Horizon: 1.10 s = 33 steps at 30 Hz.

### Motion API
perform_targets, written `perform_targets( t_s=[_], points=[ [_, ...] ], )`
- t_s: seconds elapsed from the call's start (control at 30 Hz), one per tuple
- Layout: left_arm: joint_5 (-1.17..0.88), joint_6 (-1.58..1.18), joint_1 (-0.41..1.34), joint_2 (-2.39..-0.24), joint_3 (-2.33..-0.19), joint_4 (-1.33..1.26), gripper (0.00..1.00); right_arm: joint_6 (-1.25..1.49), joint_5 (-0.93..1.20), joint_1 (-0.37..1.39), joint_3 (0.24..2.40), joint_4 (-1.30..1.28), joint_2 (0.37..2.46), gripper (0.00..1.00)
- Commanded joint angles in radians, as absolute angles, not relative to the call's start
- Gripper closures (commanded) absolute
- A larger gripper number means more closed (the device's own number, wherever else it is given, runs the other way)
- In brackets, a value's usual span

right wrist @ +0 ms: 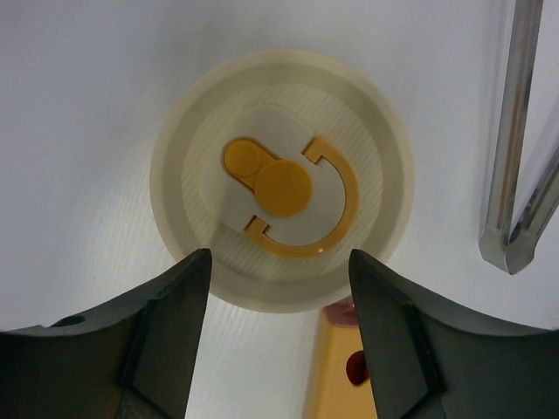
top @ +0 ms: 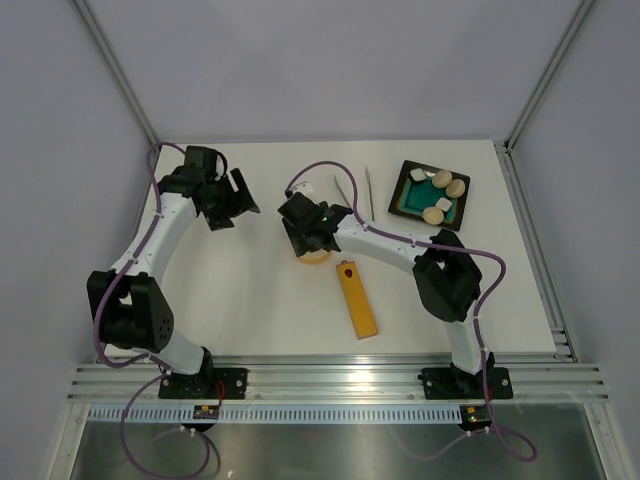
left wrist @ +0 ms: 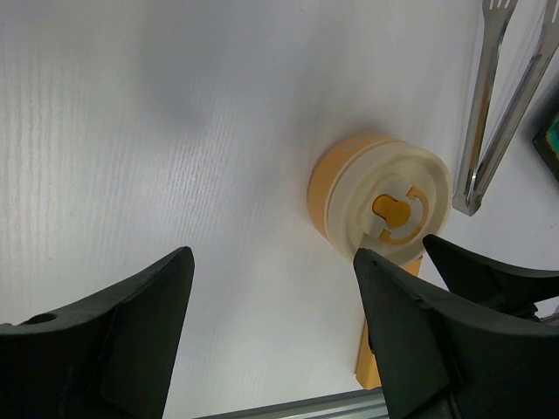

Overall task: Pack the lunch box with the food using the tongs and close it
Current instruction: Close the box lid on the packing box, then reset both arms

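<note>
Marks: lid (right wrist: 196, 166) carries an orange round knob (right wrist: 281, 188) w/ an orange C-shaped ring part way round it, on a pale patch. Bar (top: 358, 300) is orange-yellow w/ a red dot near its box end.

Box (left wrist: 325, 196) stands mid bench (top: 250, 300), lid on. R tool (right wrist: 279, 271) hangs right over it. Its fingers are spread and pinch nothing; the lid's near rim shows in the gap. In top view this tool hides most of the box, only a yellow edge peeks out at the near side.

L tool (left wrist: 272, 262) is off to the left of the box, well apart. It's spread too, w/ bare bench between the fingers. In its wrist view the box sits beyond its right finger.

Tongs (top: 358, 192) lie flat on the bench, behind and right of the box, between box and tray. They form a narrow V, joined end toward the box, forked tips pointing to the far wall.

Tray (top: 404, 195), black w/ green inside, is at far right. It holds the food (top: 441, 178): three cream ovals, two white blocks.

Bar runs from the box's base toward the near edge. Can't tell if it touches the box.
</note>
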<state>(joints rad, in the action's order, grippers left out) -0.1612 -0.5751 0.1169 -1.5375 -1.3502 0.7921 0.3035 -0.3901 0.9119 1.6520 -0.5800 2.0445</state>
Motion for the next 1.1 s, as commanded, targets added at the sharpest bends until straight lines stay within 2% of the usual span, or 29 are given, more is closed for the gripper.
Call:
perform_targets(
  t_s=[0.0, 0.27, 0.4, 0.47, 0.6, 0.73, 0.8, 1.07],
  points=[
    [-0.175, -0.558, 0.107, -1.491, -1.37, 0.772, 0.21, 0.305, -0.405, 0.917, 1.713, -0.644, 1.953, 0.24],
    [-0.181, -0.548, 0.097, -1.477, -1.371, 0.775, 0.21, 0.342, -0.512, 0.845, 1.637, -0.618, 1.8, 0.1],
    [-0.201, -0.54, 0.095, -1.45, -1.353, 0.735, 0.21, 0.405, -0.485, 0.718, 1.572, -0.611, 1.711, 0.06],
    [-0.209, -0.535, 0.095, -1.434, -1.341, 0.721, 0.21, 0.429, -0.453, 0.669, 1.53, -0.609, 1.661, 0.0],
    [-0.212, -0.517, 0.095, -1.404, -1.335, 0.7, 0.2, 0.495, -0.448, 0.571, 1.454, -0.606, 1.588, 0.01],
    [-0.221, -0.503, 0.097, -1.394, -1.347, 0.695, 0.04, 0.526, -0.457, 0.514, 1.385, -0.606, 1.526, 0.01],
    [-0.235, -0.5, 0.095, -1.39, -1.345, 0.689, 0.01, 0.532, -0.466, 0.511, 1.371, -0.607, 1.507, 0.0],
    [-0.273, -0.503, 0.095, -1.355, -1.33, 0.635, 0.01, 0.549, -0.508, 0.505, 1.299, -0.589, 1.431, 0.01]
  ],
)
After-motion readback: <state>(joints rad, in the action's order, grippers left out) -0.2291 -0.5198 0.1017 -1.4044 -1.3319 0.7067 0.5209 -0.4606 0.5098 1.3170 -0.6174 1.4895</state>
